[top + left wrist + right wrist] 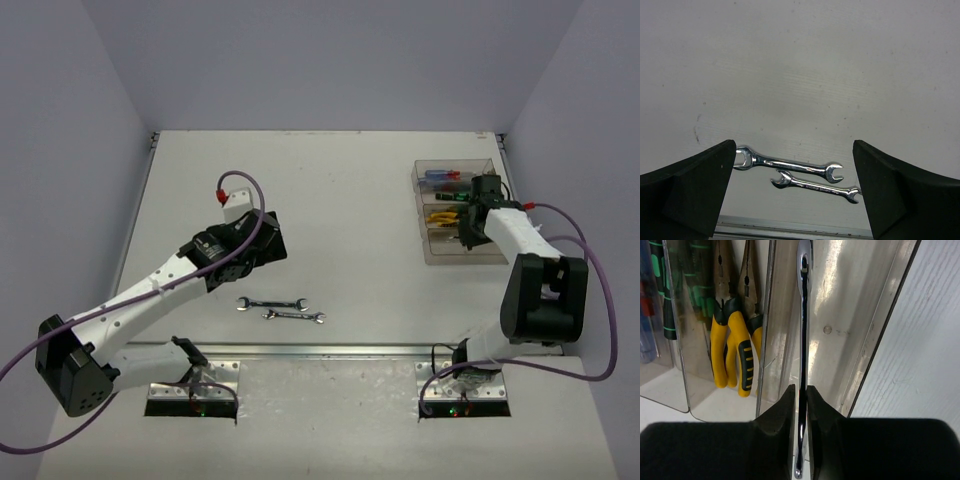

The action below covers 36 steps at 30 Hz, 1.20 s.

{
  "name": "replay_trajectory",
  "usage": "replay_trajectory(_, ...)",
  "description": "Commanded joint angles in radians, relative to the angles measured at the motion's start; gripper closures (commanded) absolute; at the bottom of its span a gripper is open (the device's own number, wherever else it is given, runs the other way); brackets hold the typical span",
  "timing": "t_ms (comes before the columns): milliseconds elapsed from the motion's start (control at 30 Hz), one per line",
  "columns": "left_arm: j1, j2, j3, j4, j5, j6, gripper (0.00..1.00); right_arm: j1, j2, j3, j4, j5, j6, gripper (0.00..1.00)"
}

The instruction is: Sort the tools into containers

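Pliers in bin, wrench perhaps in next

**No Legible Writing in Any View**

Low in the left wrist view, the upper wrench and the lower wrench carry faint stamped marks along their shafts, too small to read. The upright wrench at the centre of the right wrist view bears nothing legible.

The tally is three silver ones, a longer wrench and a shorter wrench lying loose at near centre and a third wrench on edge in the right-hand bin row of three compartments, plus two yellow-handled pliers; the screwdrivers are too blurred to count.
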Motion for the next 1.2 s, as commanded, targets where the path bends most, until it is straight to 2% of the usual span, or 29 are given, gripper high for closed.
replay_trajectory(0, 0.0, -0.027, -0.019, 0.047, 0.003, 0.005, 0.0, -0.008, 0.036, 0.063, -0.009, 0.043, 0.006, 0.81)
replay_trajectory(67, 0.0, -0.03, -0.028, 0.046, 0.001, -0.01, 0.0, -0.008, 0.051, 0.077, -0.009, 0.036, -0.011, 0.68)
replay_trajectory(167, 0.003, -0.019, -0.04, 0.033, -0.011, -0.056, 0.0, -0.008, 0.044, 0.102, -0.009, 0.02, -0.046, 0.44)
replay_trajectory(267, 0.006, 0.016, -0.033, -0.023, -0.042, -0.163, 0.0, -0.007, -0.001, 0.117, 0.014, -0.001, -0.094, 0.19)
replay_trajectory(367, 0.008, 0.098, -0.002, -0.142, -0.083, -0.405, 0.0, -0.007, -0.069, 0.121, 0.058, -0.06, -0.212, 0.1)
replay_trajectory(400, 0.008, 0.12, 0.008, -0.184, -0.084, -0.416, 0.0, -0.006, -0.09, 0.124, 0.064, -0.063, -0.236, 0.09)
replay_trajectory(467, 0.007, 0.179, 0.029, -0.29, -0.064, -0.583, 0.0, 0.015, -0.177, 0.122, 0.093, -0.111, -0.316, 0.03)
replay_trajectory(533, 0.008, 0.234, 0.029, -0.304, -0.022, -0.655, 0.0, 0.041, -0.225, 0.103, 0.133, -0.151, -0.428, 0.01)
replay_trajectory(600, 0.008, 0.267, 0.009, -0.283, 0.013, -0.715, 0.0, 0.048, -0.273, 0.054, 0.246, -0.32, -0.534, 0.01)
replay_trajectory(633, 0.009, 0.277, -0.001, -0.273, 0.03, -0.738, 0.0, 0.048, -0.282, 0.039, 0.256, -0.375, -0.57, 0.01)
replay_trajectory(700, 0.024, 0.281, -0.042, -0.228, 0.068, -0.78, 0.0, 0.054, -0.257, 0.085, 0.171, -0.517, -0.63, 0.01)
replay_trajectory(767, 0.029, 0.279, -0.064, -0.199, 0.108, -0.814, 0.01, 0.068, -0.226, 0.102, 0.107, -0.543, -0.696, 0.01)
replay_trajectory(900, 0.031, 0.278, -0.116, -0.135, 0.151, -0.898, 0.04, 0.103, -0.254, 0.051, 0.123, -0.603, -0.765, 0.01)
replay_trajectory(1167, 0.045, 0.3, -0.198, -0.023, 0.186, -0.976, 0.09, 0.106, -0.334, -0.021, 0.153, -0.683, -0.793, 0.01)
